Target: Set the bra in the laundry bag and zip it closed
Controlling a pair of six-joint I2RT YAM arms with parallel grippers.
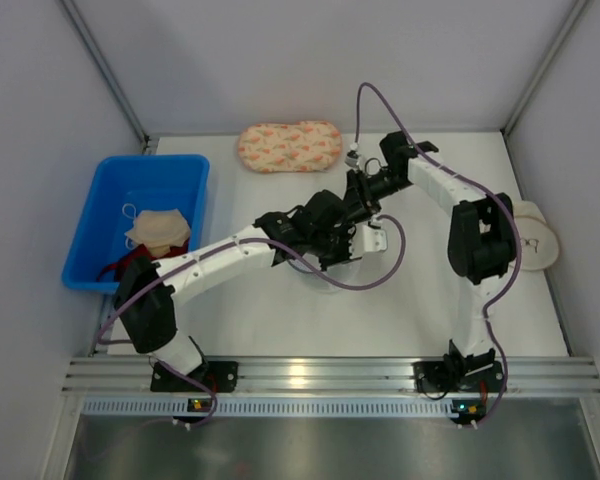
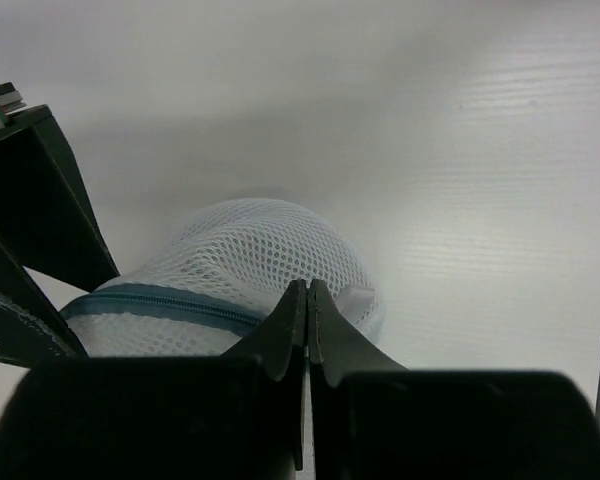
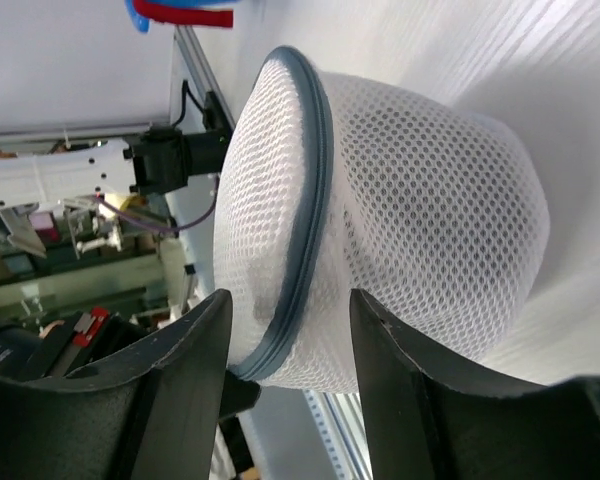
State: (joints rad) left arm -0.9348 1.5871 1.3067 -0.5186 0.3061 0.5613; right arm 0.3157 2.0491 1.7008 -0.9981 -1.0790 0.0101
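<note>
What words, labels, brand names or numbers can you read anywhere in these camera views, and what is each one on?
None can be read in any view.
On the black arm part at the lower left of the right wrist view: faint pale marks, perhaps print, too blurred to read.
On the peach patterned pouch: pattern only, no words.
On the laundry bag: no print or label visible.
</note>
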